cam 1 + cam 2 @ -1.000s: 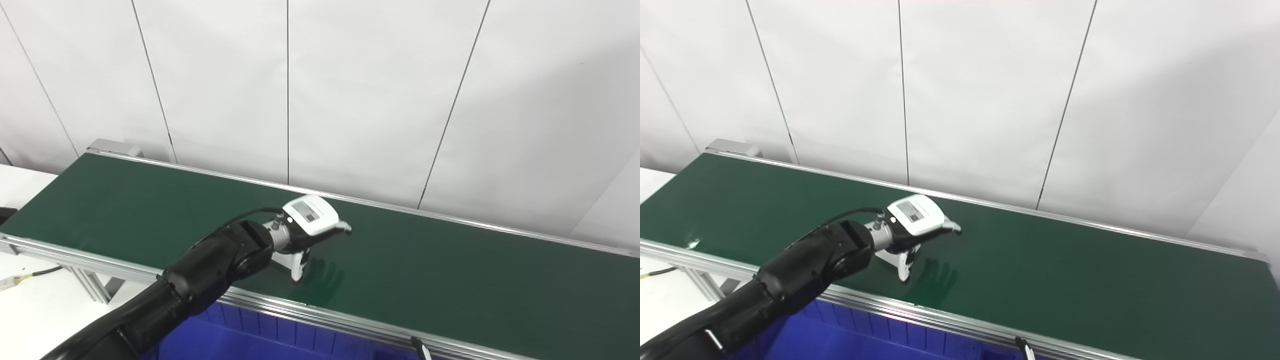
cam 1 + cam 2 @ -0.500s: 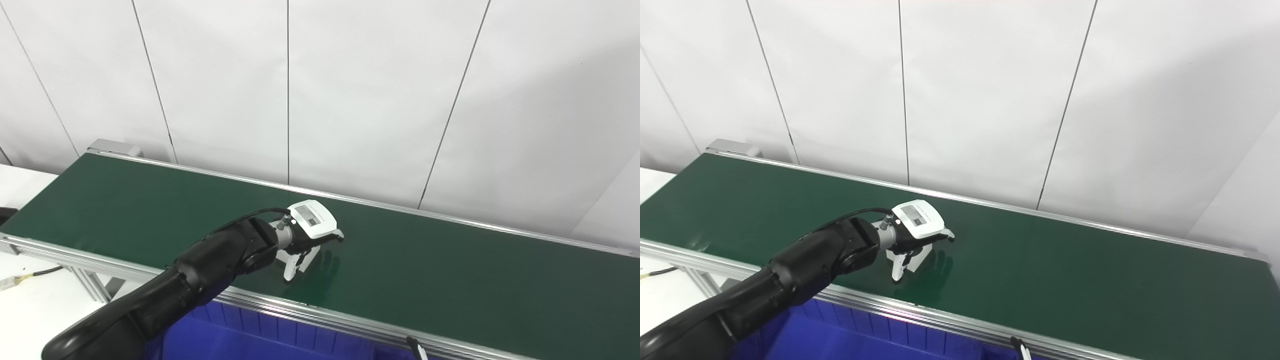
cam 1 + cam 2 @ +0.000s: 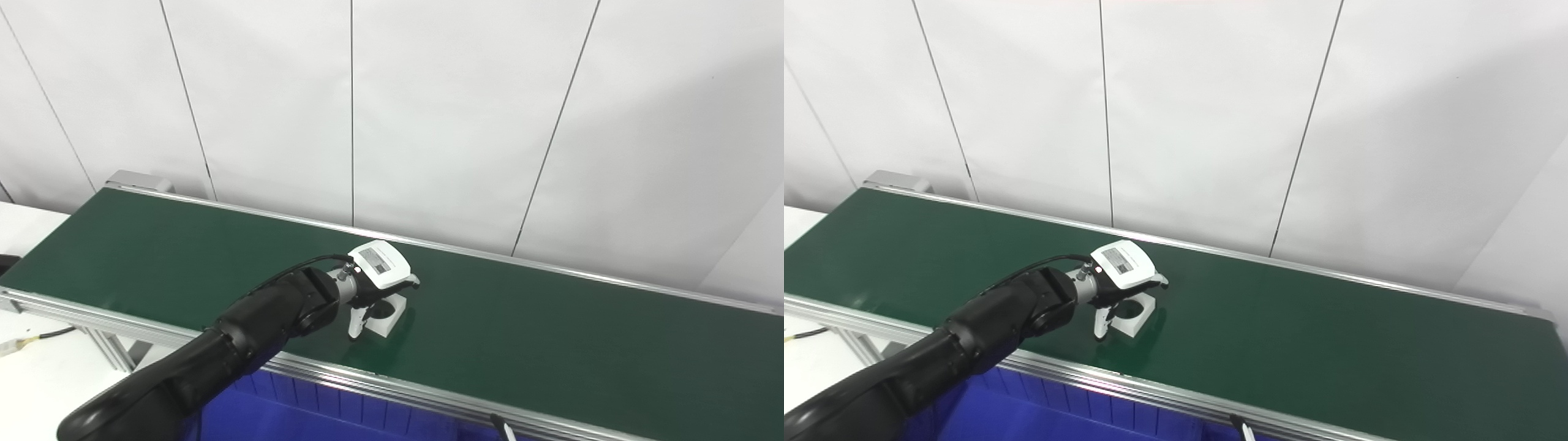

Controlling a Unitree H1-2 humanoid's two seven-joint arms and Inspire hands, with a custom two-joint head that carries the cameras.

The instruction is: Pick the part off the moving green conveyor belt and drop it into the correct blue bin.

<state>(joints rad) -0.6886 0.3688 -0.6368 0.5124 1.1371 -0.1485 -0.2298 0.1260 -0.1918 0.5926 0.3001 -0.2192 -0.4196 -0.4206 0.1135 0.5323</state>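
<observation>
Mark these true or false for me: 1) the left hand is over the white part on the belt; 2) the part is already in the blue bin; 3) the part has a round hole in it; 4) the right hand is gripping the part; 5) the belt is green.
1) True. The left hand is over the white part on the belt, fingers beside it.
2) False. The part lies on the belt; the blue bin sits below the near rail.
3) True. A round hole shows in its top.
4) False. The right hand is barely in view, at the bottom edge.
5) True.
</observation>
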